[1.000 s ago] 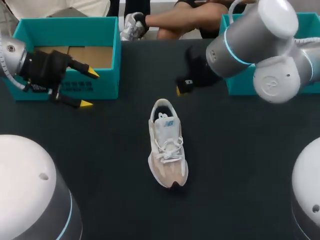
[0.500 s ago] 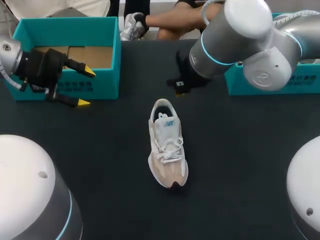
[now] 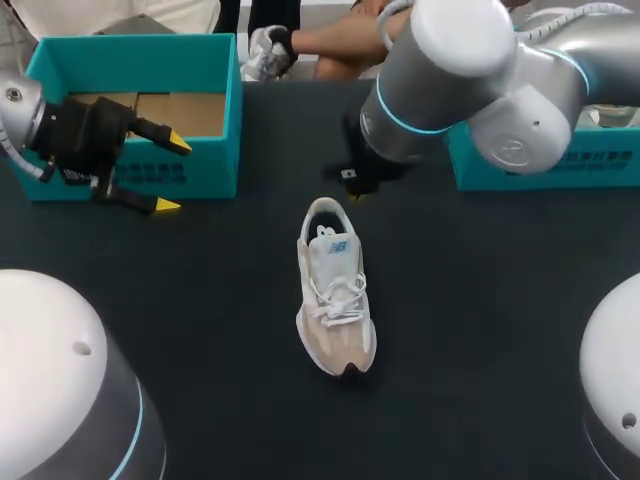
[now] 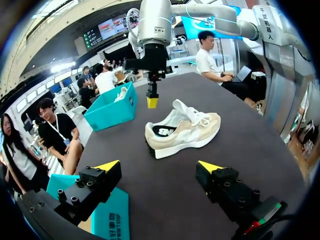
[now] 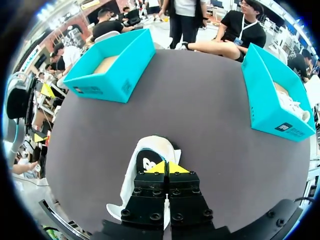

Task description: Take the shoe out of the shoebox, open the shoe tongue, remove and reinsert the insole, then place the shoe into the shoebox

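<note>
The shoe (image 3: 335, 300), cream and white with its laces tied, is standing upright on its sole at the middle of the dark worktop (image 3: 200, 300). It is lying outside both boxes, with its toe pointing toward the robot and its heel toward the far edge. The left shoebox (image 3: 135, 48), teal with a brown cardboard floor, is sitting at the far left of the worktop, well apart from the shoe. The right shoebox (image 3: 600, 165) is sitting at the far right and is holding another white shoe (image 5: 292, 107). The left arm (image 3: 70, 140) is hanging at the near right corner of the left shoebox. The left jaws are standing wide apart and gripping nothing. One yellow fingertip (image 3: 176, 143) is lying over the box's near wall and the other over the worktop just in front of it. In the left wrist view, the shoe (image 4: 182, 131) is lying ahead of these open fingers. The right arm (image 3: 440, 70) is reaching in over the far middle of the worktop. The right jaws are pressed fully together with nothing between them. Their yellow fingertips (image 5: 159, 168) are hovering near the heel of the shoe (image 5: 145, 170), not touching it.
</note>
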{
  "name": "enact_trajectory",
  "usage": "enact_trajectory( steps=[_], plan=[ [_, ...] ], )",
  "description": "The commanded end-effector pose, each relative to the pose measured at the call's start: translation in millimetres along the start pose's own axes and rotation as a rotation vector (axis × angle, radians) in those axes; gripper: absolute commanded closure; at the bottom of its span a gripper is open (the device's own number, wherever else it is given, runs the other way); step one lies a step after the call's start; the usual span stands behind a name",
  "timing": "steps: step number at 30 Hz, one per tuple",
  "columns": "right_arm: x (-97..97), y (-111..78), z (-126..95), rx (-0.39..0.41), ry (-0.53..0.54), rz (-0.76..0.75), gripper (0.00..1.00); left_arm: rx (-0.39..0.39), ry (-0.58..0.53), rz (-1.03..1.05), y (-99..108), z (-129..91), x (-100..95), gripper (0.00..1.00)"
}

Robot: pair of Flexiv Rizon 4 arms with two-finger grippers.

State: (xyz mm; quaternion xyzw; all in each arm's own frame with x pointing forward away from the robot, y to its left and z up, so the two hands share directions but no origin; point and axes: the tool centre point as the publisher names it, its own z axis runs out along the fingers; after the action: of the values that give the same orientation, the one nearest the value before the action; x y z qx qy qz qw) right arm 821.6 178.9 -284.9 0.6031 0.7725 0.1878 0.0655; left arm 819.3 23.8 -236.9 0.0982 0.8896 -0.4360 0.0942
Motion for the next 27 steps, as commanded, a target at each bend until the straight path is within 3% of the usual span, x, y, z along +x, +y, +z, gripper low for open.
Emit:
enact_trajectory(
  steps=[1,7,22,27],
  plan=[
    [7.9,-20.0,1,-0.014,-0.043,-0.008,1.00,-0.003,-0.001,0.000,-1,-1,1.2,0.00],
    [19.2,-34.0,1,0.014,-0.043,0.009,1.00,-0.003,-0.001,0.000,-1,-1,1.2,0.00],
    [20.0,-33.3,3,0.002,-0.049,0.015,1.00,-0.003,-0.001,0.000,-1,-1,1.2,0.00],
    [34.0,-33.0,21,0.055,-0.059,-0.004,1.00,-0.003,-0.001,0.000,-1,-1,1.2,0.00]
  ],
)
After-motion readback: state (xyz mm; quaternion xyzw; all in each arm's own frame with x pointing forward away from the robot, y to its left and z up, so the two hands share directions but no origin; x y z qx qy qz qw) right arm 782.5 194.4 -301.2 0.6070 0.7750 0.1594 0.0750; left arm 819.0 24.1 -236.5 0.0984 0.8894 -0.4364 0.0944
